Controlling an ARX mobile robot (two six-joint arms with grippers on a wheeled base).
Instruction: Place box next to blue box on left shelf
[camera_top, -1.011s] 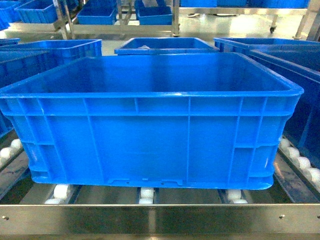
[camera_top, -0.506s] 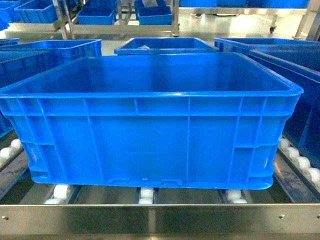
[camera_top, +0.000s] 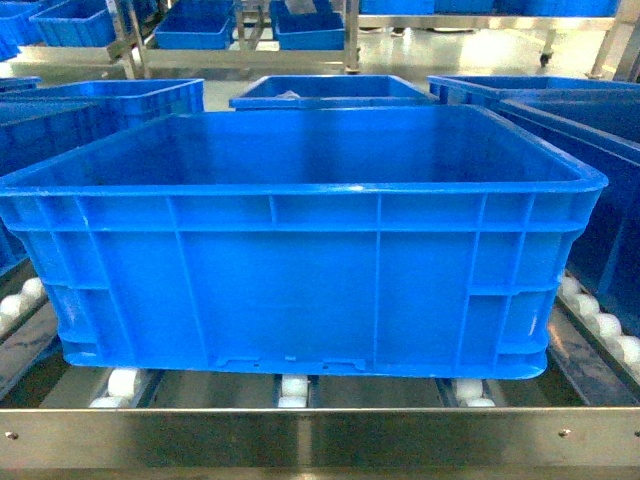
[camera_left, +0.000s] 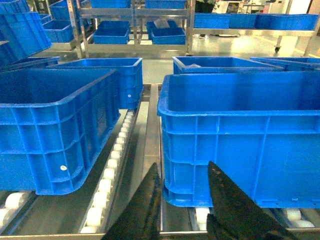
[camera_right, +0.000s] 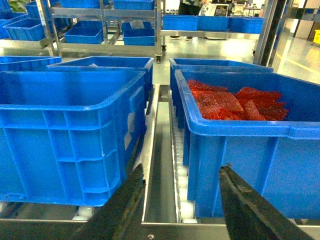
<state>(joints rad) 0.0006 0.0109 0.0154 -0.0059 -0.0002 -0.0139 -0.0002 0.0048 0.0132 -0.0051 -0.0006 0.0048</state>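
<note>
- The box (camera_top: 300, 260), a large bright blue open crate, sits on the white wheels of the left shelf (camera_top: 320, 438), just behind its steel front rail.
- Left gripper (camera_left: 182, 200): jaws spread apart, empty, at the box's front left corner.
- Right gripper (camera_right: 182, 210): jaws apart, empty, right of the box, beside a crate of red packets (camera_right: 235, 102).

I can't read any text, label, brand or number from my cameras. The large bright blue ribbed plastic crate (camera_top: 300, 250) on the roller rack shows bare walls in the head view. In the left wrist view, the blue plastic crate beside it (camera_left: 55, 130) carries a small white dot, blank. The brushed steel front rail (camera_top: 320, 438) shows only screws.
</note>
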